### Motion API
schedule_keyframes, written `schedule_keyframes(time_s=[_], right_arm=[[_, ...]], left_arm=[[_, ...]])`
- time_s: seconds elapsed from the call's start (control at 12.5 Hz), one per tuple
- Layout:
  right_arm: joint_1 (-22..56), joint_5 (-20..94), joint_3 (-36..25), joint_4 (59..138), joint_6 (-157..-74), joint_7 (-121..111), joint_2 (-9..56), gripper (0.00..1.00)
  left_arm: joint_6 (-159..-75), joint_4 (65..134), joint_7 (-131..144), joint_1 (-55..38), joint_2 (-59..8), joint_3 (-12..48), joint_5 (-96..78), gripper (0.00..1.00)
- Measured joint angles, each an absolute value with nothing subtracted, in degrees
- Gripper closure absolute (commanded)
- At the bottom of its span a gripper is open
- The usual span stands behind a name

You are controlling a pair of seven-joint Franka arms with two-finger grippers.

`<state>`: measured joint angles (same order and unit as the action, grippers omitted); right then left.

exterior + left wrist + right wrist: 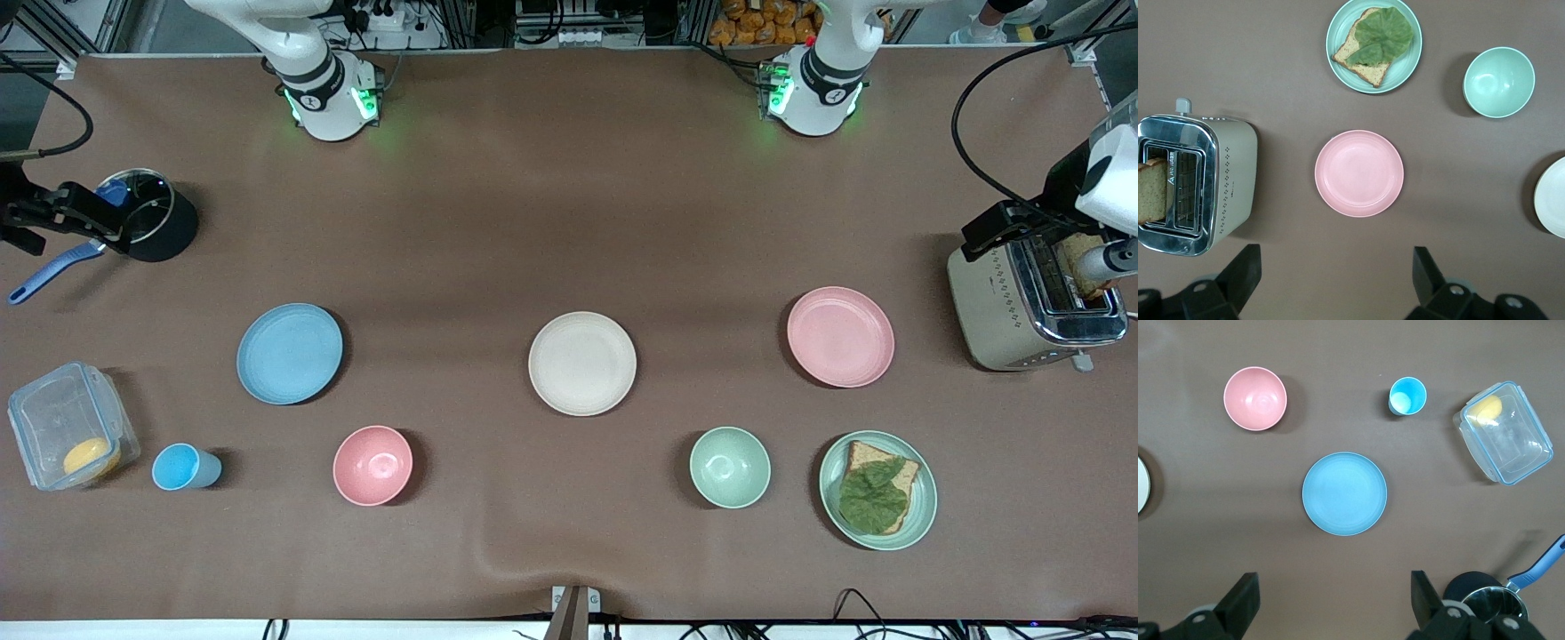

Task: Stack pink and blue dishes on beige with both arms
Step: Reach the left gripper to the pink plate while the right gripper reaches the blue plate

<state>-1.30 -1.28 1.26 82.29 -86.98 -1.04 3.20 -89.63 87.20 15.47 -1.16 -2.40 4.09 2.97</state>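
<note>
The left gripper (1335, 283) hung high over the table with its fingers (1241, 270) spread wide and nothing between them; the pink plate (1359, 173) lay flat on the brown table (1271, 60) almost straight below it, bare and upright. Out from that plate, toward the left arm's end of the table, stood a cream and chrome toaster (1195, 183) with a slice of bread (1151, 190) poking out of one slot; a small dark mark on its side was too small to read. Nearer to the front camera than the pink plate sat a pale green plate (1373, 45) carrying toast under a green leaf, and beside that a green bowl (1499, 82). The right gripper (1331, 603) likewise hung high with its fingers (1241, 593) spread apart and empty, the blue plate (1344, 493) lying flat almost straight below. Around that plate were a pink bowl (1255, 398), a small blue cup (1407, 396), a clear lidded box (1503, 432) with something yellow inside, and a dark pot (1485, 600) with a blue handle. The beige plate (582, 363) rested bare midway between the pink and blue plates, well apart from both. No readable writing showed on any dish.
</note>
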Motion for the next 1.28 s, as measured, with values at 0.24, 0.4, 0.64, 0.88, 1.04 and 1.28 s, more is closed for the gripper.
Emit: schedule_keyframes(time_s=[0.24,0.4,0.64,0.88,1.04,1.28], right_arm=[[-1.3,-1.28,1.25,82.33,-86.94,-1.04,3.26,0.0],[-1.27,-1.28,1.28,82.73,-86.84,-1.04,4.19,0.0],[-0.77,-1.28,1.33,83.02,-87.0,-1.05,6.76,0.0],[-0.64,-1.27,1.18,84.25,-86.46,-1.04,11.77,0.0],[-1.08,-1.46,0.67,84.52,-86.05,-1.04,17.29,0.0],[-1.19,-1.51,0.43,84.26,-86.03,-0.99,20.38,0.0]], left_arm=[[-89.41,87.2,14.83,-1.22,-2.4,4.12,2.95,0.0],[-89.4,87.19,14.71,-1.21,-2.4,4.11,2.95,0.0],[-89.06,87.86,14.61,-1.22,-3.2,4.12,2.95,0.0],[-89.9,90.86,14.61,-0.83,-5.44,4.04,2.96,0.0],[-93.68,95.08,14.58,0.74,-6.28,3.95,2.96,0.0],[-102.65,103.86,13.82,3.38,-6.67,3.84,2.96,0.0]])
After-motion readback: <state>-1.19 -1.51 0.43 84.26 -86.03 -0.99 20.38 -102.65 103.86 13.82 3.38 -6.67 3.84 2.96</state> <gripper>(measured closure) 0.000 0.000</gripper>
